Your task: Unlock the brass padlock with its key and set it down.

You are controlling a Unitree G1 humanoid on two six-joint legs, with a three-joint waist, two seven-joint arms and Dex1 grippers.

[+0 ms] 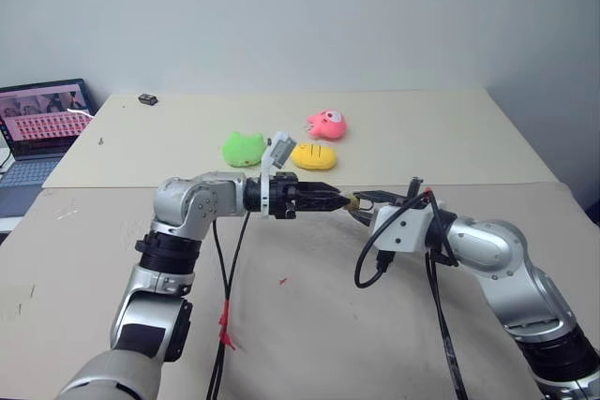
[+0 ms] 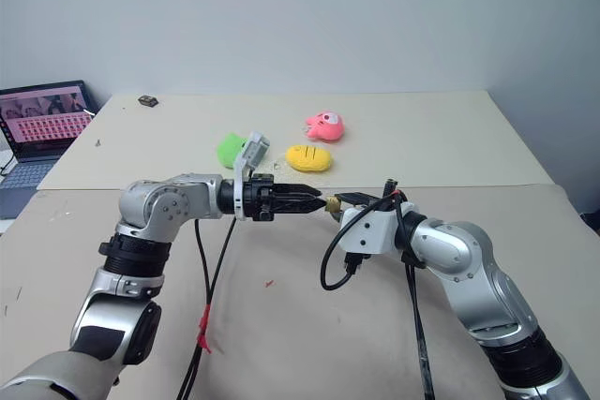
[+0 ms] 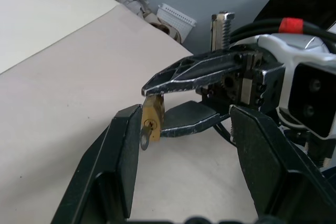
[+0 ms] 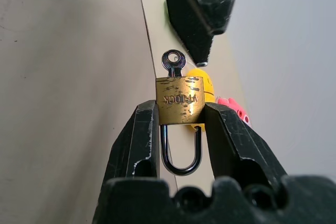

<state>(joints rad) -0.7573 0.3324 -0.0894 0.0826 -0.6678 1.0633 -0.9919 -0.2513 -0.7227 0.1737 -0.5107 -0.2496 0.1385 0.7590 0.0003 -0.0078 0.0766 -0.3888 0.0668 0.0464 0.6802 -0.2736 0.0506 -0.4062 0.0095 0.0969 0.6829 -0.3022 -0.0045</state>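
The brass padlock [image 4: 180,99] is held above the table, its gold body clamped between the fingers of my right gripper [image 4: 181,109], which is shut on it. Its silver shackle [image 4: 181,153] loops back toward that wrist. A silver key [image 4: 173,61] sticks out of the keyhole on the far end. My left gripper [image 3: 186,114] faces the right one tip to tip, open, its fingers [image 3: 123,145] straddling the padlock [image 3: 152,121] and key [image 3: 144,139] without pinching them. From the head, both grippers meet at mid-table, at the padlock [image 1: 353,200].
Green [image 1: 244,148], yellow [image 1: 313,155] and pink [image 1: 327,124] plush toys lie on the far table behind the grippers. A laptop [image 1: 42,119] stands at the far left, and a small dark object [image 1: 147,98] lies near the far edge. Black cables [image 1: 225,269] hang from both arms.
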